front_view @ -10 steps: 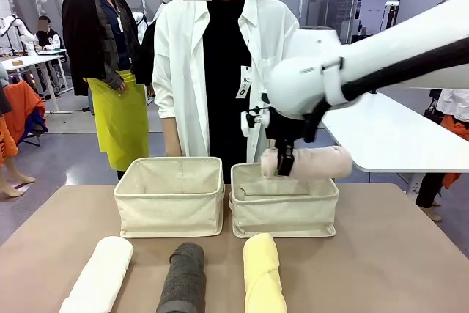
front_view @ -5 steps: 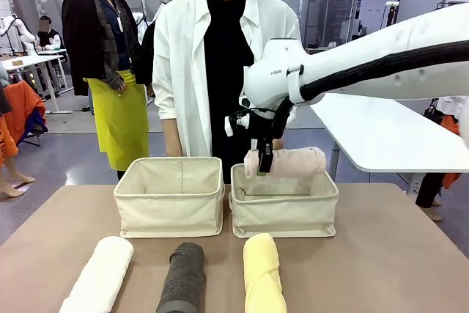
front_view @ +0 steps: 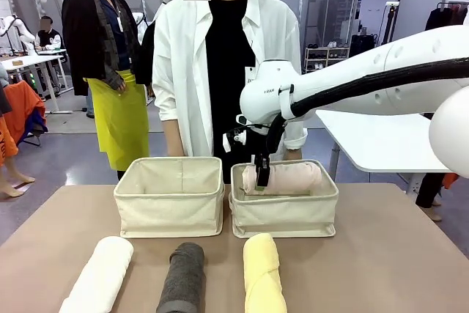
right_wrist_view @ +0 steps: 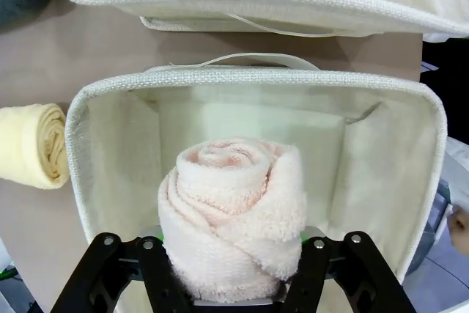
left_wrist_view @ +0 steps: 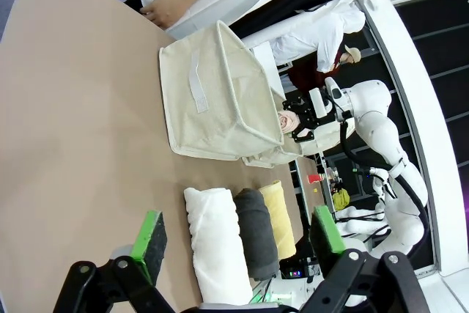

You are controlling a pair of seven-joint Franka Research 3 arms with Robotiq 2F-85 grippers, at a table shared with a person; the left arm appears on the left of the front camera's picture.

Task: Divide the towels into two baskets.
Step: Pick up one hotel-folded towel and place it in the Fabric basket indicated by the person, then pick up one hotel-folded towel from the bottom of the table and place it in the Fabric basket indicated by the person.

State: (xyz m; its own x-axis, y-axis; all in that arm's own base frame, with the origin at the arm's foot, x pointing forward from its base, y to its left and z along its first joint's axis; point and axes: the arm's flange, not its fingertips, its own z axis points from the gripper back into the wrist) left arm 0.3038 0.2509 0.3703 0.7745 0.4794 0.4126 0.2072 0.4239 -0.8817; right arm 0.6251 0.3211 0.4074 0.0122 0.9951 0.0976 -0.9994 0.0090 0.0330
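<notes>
– Pink terry is what sits between the black fingers (right_wrist_view: 155,273) of the right gripper (front_view: 262,176): the pink towel (right_wrist_view: 233,203), seen end-on from the wrist, its spiral bulging past both of them.
– Are they squeezing it?
– I cannot tell. One finger stands on each side of the roll and the pads are hidden behind it, so a grip and a loose flanking look alike.
– Where is the roll?
– Inside the right-hand basket (front_view: 284,214), lying along its length, with its top about level with the rim. The gripper is at the end nearer the left-hand basket (front_view: 170,207).
– And the arm behind it?
– The gripper points straight down into the basket. The wrist bends sharply above it, and the white forearm runs off almost level to the robot's right.
– The other one?
– The left gripper (left_wrist_view: 240,232) has its green-padded fingers spread wide with nothing between them. It hangs above the table (front_view: 396,254) on the robot's side, its view rolled sideways.
– The rest of the towels?
– The white towel (front_view: 99,275), grey towel (front_view: 182,278) and yellow towel (front_view: 262,280) lie side by side on the table in front of the baskets. A person (front_view: 220,71) in a white coat stands behind them.
</notes>
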